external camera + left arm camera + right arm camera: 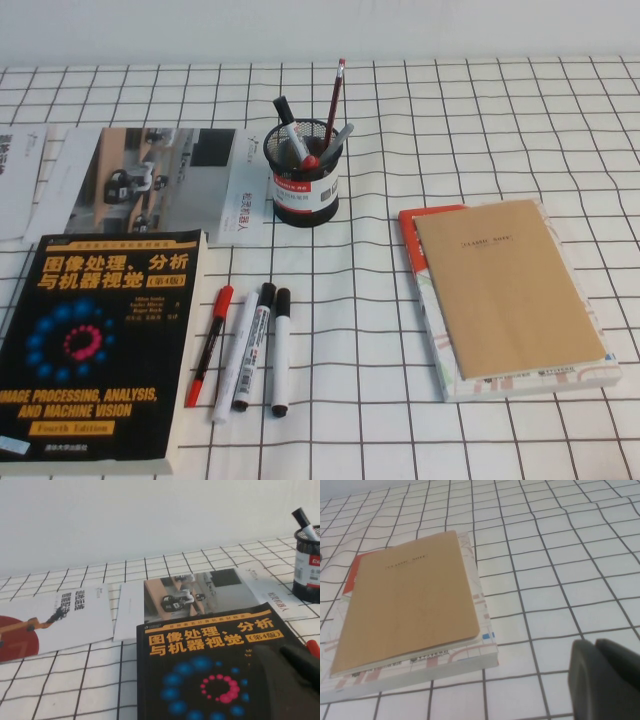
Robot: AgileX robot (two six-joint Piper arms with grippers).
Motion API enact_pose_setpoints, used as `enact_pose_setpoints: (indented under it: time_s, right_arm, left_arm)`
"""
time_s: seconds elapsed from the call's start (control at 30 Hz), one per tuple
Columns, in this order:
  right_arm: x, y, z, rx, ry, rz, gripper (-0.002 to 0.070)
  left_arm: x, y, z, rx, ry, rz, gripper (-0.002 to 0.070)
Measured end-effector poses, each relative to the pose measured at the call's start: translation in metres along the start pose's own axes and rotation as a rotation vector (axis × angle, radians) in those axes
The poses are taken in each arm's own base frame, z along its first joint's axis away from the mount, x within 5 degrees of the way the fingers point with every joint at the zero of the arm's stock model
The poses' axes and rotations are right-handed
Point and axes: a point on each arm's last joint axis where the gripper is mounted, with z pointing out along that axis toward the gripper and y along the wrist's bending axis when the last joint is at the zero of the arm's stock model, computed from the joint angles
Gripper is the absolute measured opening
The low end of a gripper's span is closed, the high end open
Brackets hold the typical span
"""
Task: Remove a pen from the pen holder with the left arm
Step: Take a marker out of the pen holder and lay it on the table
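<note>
The black mesh pen holder stands at the back middle of the table, and it also shows at the edge of the left wrist view as the pen holder. Several pens stick out of it, among them a red pencil and a black-capped marker. Neither gripper appears in the high view. My left gripper is shut and empty, in front of the black textbook, well short of the holder. My right gripper is shut and empty above bare cloth beside the brown notebook.
A red pen, a white marker and two black-capped markers lie beside the black textbook at the front left. Leaflets lie behind it. The brown notebook rests on a book at the right.
</note>
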Motion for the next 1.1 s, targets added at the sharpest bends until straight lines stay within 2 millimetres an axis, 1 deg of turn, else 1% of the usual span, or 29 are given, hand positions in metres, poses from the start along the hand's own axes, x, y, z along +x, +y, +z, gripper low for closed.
enact_pose_setpoints:
  time_s: [0.4, 1.1]
  right_arm:
    - [0.0, 0.0, 0.0, 0.0, 0.0, 0.0, -0.0017]
    - [0.0, 0.0, 0.0, 0.0, 0.0, 0.0, -0.0017]
  left_arm:
    - [0.023, -0.002, -0.003, 0.012, 0.235, -0.039, -0.0002]
    - [0.024, -0.003, -0.003, 0.019, 0.242, -0.063, -0.0002]
